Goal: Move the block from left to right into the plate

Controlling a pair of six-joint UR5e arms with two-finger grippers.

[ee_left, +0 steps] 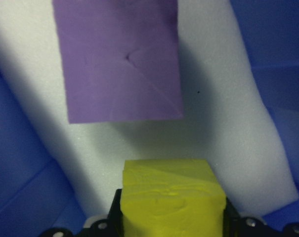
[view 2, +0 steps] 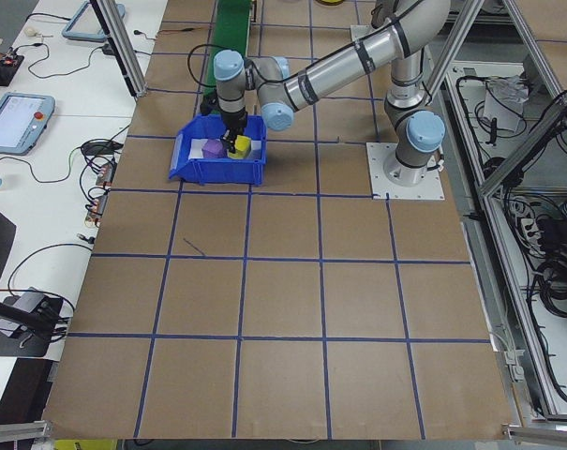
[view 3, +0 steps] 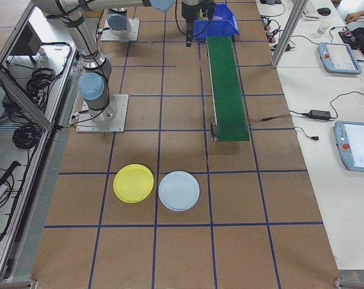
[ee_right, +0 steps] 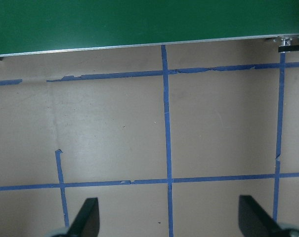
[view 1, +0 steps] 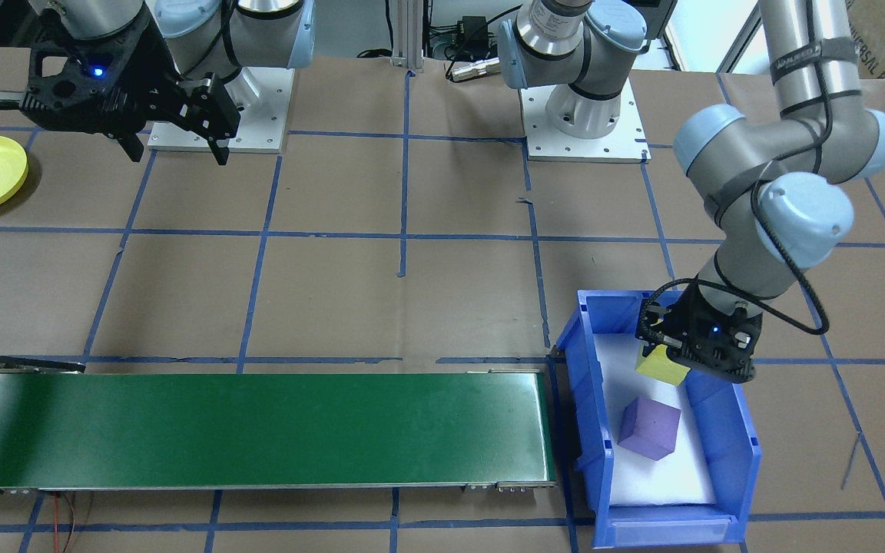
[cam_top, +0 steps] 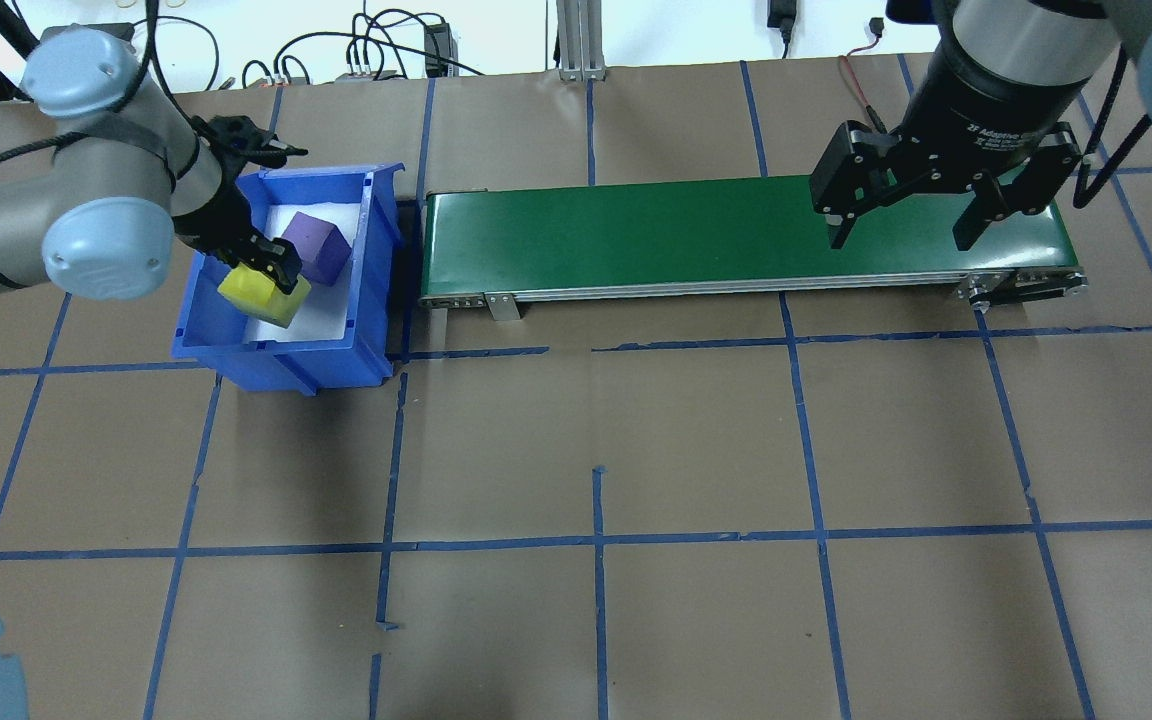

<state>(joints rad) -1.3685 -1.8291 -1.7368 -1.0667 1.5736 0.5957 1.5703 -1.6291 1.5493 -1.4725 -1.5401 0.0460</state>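
Your left end effector (cam_top: 271, 268) is clamped on the yellow block (cam_top: 263, 296), fingers either side of it, and it hangs inside the blue bin (cam_top: 376, 290) over the white foam liner (view 1: 669, 476). The wrist cam shows the block right in the jaws w/ the purple block (ee_left: 120, 61) just ahead of it, apart, not touching. What matters for the next move: the green conveyor (cam_top: 736, 235) sits just beside the bin's wall, on the side toward the robot's right, so you've got to carry the block up over that wall and across onto the near belt end. No long axis to fuss over, it's approx. a cube.

Right end effector (cam_top: 904, 205) hangs wide open, holding nothing, over the bare desk beside the belt. Yellow plate (view 3: 133, 183) and pale blue plate (view 3: 179, 190) lie side by side on the desk (cam_top: 596, 450), well beyond the belt's far end, so the right arm is the nearer one for the drop.
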